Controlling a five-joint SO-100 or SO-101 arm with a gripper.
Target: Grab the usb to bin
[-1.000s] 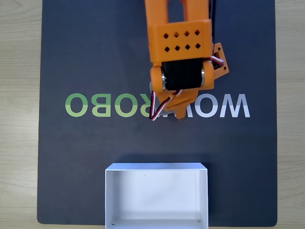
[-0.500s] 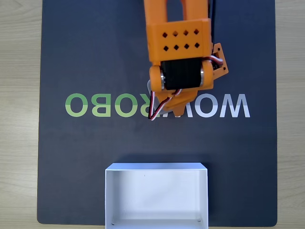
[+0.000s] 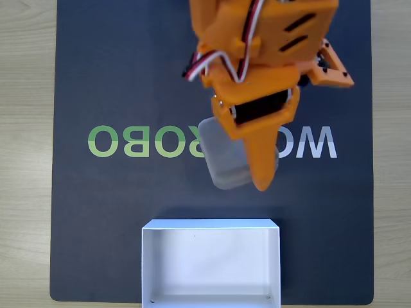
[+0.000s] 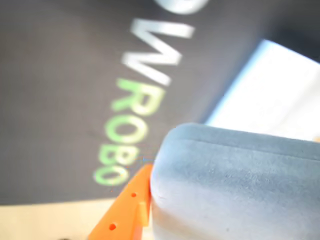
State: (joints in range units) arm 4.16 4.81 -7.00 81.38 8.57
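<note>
In the fixed view we see the orange gripper (image 3: 247,168) pinching the usb (image 3: 221,154), a grey block held up over the dark mat (image 3: 115,212), short of the bin (image 3: 210,264). In the wrist view the usb (image 4: 235,185) looms large against one orange finger (image 4: 127,210), with the bin (image 4: 272,90) beyond it.

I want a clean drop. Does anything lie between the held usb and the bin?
Nothing visible does. In the fixed view the gripper holds the usb above bare dark mat, just short of the bin, whose floor is bare.
</note>
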